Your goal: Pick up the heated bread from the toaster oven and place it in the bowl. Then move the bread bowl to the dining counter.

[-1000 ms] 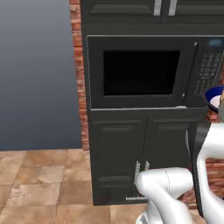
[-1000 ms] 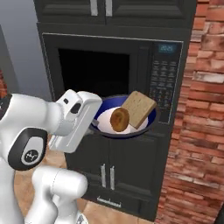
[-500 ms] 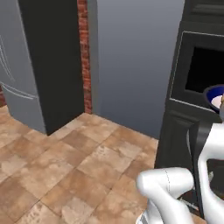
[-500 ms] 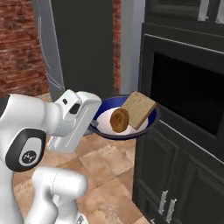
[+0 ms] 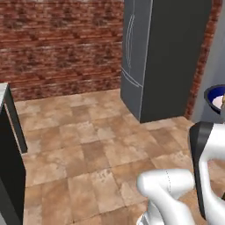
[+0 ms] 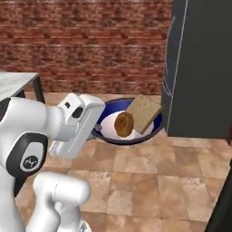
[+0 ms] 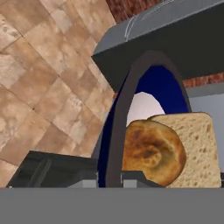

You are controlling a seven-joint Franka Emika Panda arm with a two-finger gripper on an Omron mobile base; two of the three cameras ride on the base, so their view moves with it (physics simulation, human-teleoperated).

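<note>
At nine o'clock in the right base view a grey marble counter corner [image 6: 18, 82] juts in before a red brick wall [image 6: 86, 43]. To the right of it, my tool [image 6: 96, 129] is clamped on the nine o'clock rim of the dark blue bowl [image 6: 152, 129], carried level in the air above the tiled floor [image 6: 149, 181]. Inside the bowl lie the heated bread [image 6: 123, 124], a round browned bun, and touching it at three o'clock a square tan bread slice [image 6: 144, 112] leaning on the far rim. At the right stands a dark grey refrigerator [image 6: 199, 68].

I judge the bowl stiff and light, its glaze likely slippery under a thin rim pinch. The loose breads could slide if it tilts, so I should keep it flat.

A second ago both base views faced a black built-in microwave and cabinets. Now they show brick wall, floor and refrigerator, so the base has turned. The bowl and its breads sit unchanged in my grip.
</note>
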